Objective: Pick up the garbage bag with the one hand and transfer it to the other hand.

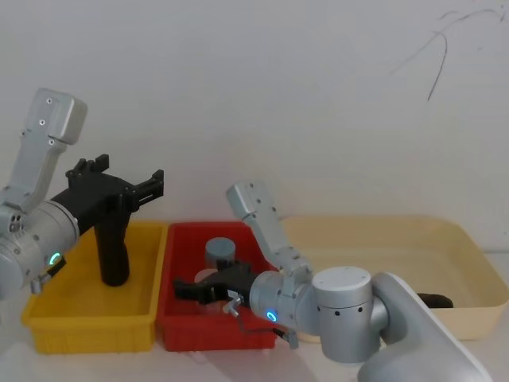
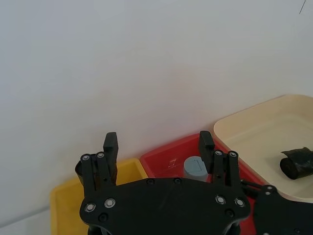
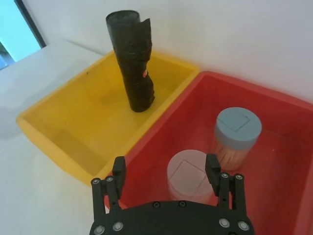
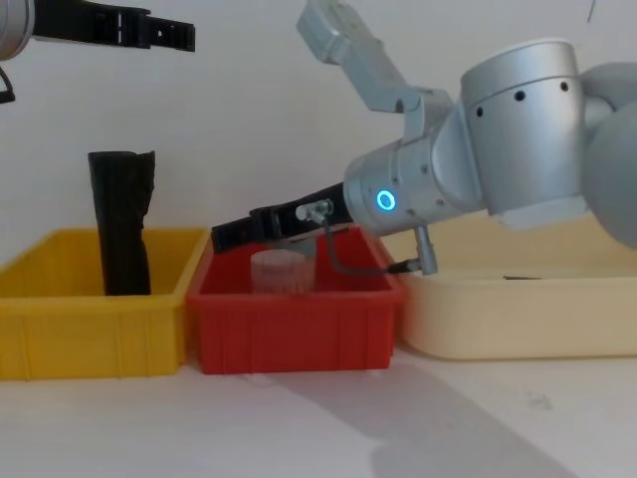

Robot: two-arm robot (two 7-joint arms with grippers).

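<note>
The garbage bag [image 1: 114,255] is a black roll standing upright in the yellow bin [image 1: 87,330]; I also see it in the chest view [image 4: 121,224] and the right wrist view [image 3: 133,61]. My left gripper [image 1: 153,188], on the green-lit arm, hangs well above the bag [image 4: 169,35], open and empty, its fingers pointing sideways toward the right arm. It also shows in its own wrist view [image 2: 158,147]. My right gripper [image 1: 184,288], on the blue-lit arm, is open over the red bin [image 1: 171,322], just above a pink-lidded jar [image 3: 188,174].
The red bin [image 4: 299,329] holds the pink-lidded jar [image 4: 282,271] and a blue-grey-lidded jar [image 1: 220,252]. A cream tray [image 1: 398,231] on the right holds a shorter black roll [image 2: 296,164]. The three containers stand side by side against a white wall.
</note>
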